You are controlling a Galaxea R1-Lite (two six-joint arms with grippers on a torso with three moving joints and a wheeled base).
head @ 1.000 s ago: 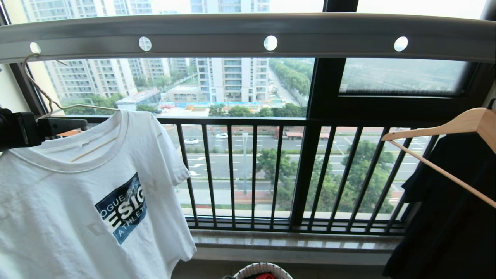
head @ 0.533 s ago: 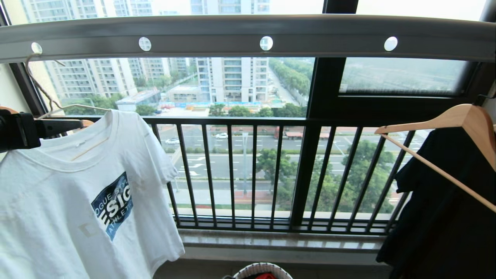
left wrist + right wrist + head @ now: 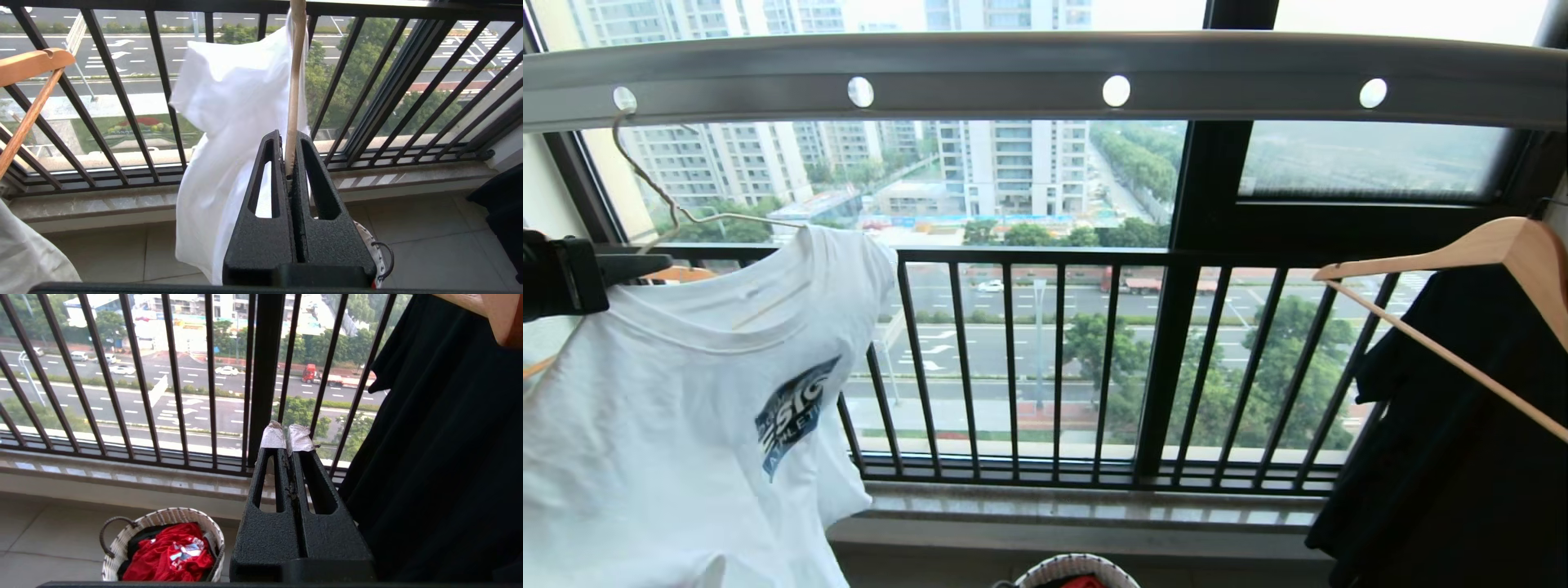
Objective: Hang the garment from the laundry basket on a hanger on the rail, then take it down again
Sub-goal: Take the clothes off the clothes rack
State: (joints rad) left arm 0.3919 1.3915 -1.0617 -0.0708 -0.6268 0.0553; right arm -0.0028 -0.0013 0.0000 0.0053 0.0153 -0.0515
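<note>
A tall window with a black barred railing (image 3: pixel 1054 359) looks out over a road, trees and apartment blocks; below it run a stone sill and a tiled floor. Across the top of the head view stretches the rail (image 3: pixel 1013 77), a grey-white flat bar with a row of round holes. The hanger (image 3: pixel 658 200), a thin cream-white wire one, hooks into the hole at the far left of the rail, and the garment (image 3: pixel 686 408), a white T-shirt with a dark blue chest print, hangs from it, turned partly side-on, so the print shows at an angle.

The left gripper (image 3: pixel 289 163) reaches in level from the left edge of the head view, just beside the shirt's collar. The left wrist view shows its jaws pressed together on a thin cream-coloured bar of the hanger, which rises straight up from between them with the white cloth draped beside it.

The right gripper (image 3: pixel 287 437) is parked low, its jaws pressed together on nothing, their tips wrapped in pale tape. Below it on the floor stands the laundry basket (image 3: pixel 116 543), holding a red cloth (image 3: pixel 171 555) over something dark. On the right a black garment (image 3: pixel 1462 457) hangs from a light wooden hanger (image 3: pixel 1486 261); another wooden hanger (image 3: pixel 28 81) shows in the left wrist view.
</note>
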